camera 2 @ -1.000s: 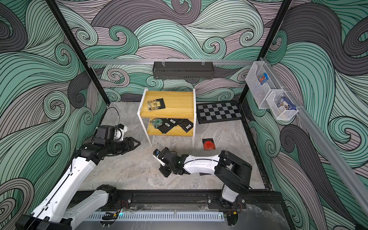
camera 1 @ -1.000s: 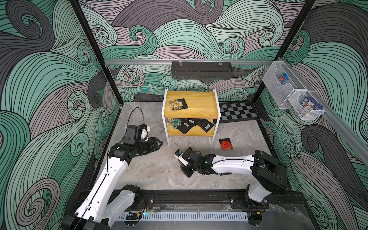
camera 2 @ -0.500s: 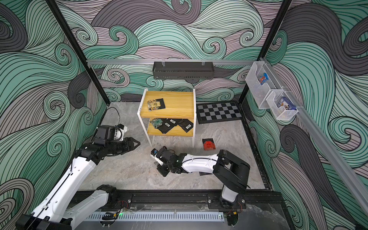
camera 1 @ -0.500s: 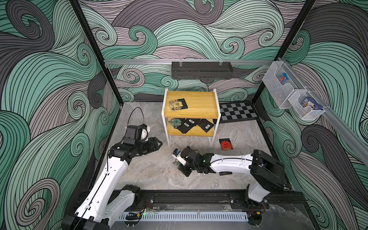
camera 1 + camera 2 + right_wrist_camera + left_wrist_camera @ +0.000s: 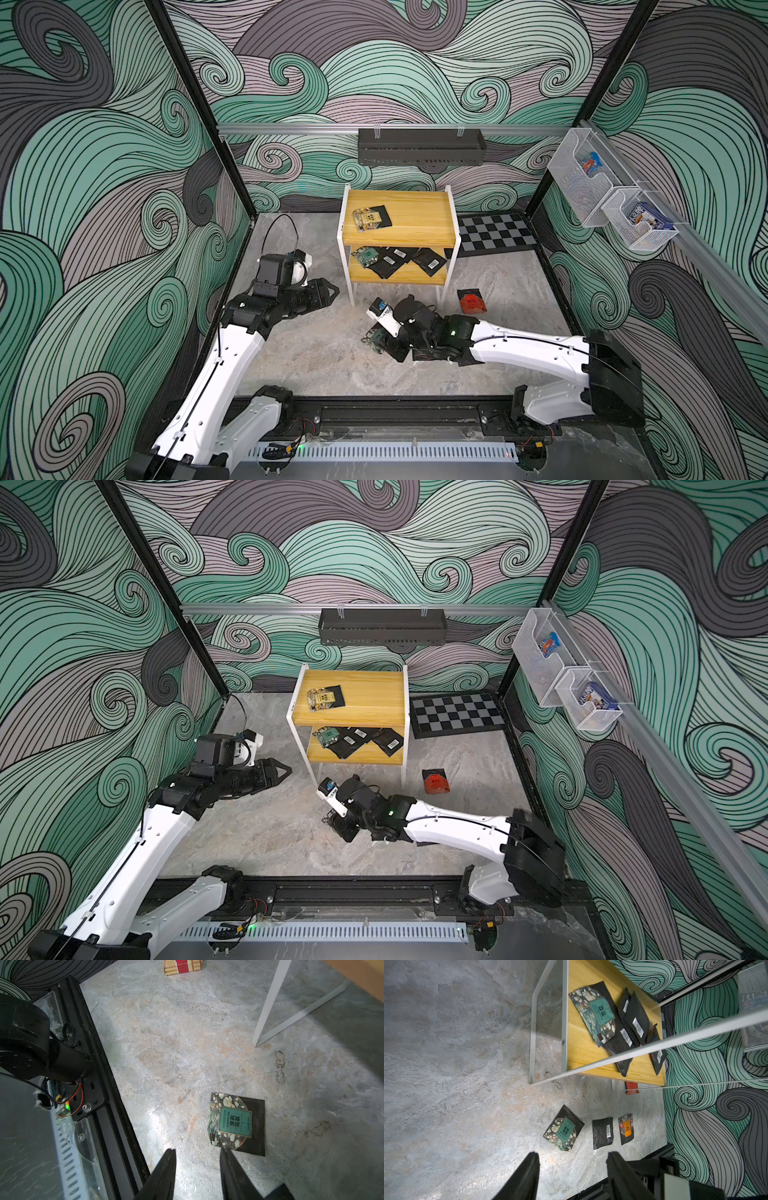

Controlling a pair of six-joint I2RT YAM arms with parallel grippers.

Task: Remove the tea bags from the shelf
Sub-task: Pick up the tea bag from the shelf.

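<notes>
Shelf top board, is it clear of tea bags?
No, in a top view a yellow-fronted tea bag lies on the top board of the shelf, near one corner.

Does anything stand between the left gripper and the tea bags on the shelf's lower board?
Yes. The white metal side frame of the small yellow two-tier shelf stands between the open left gripper and the flat black and teal tea bags.

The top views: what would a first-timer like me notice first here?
The swirling teal-and-grey walls dominate. Next comes the yellow shelf at the back of the floor, with tea bags heaped on its lower board. In front of it, the right gripper hangs open beside a jasmine sachet lying on the floor.
</notes>
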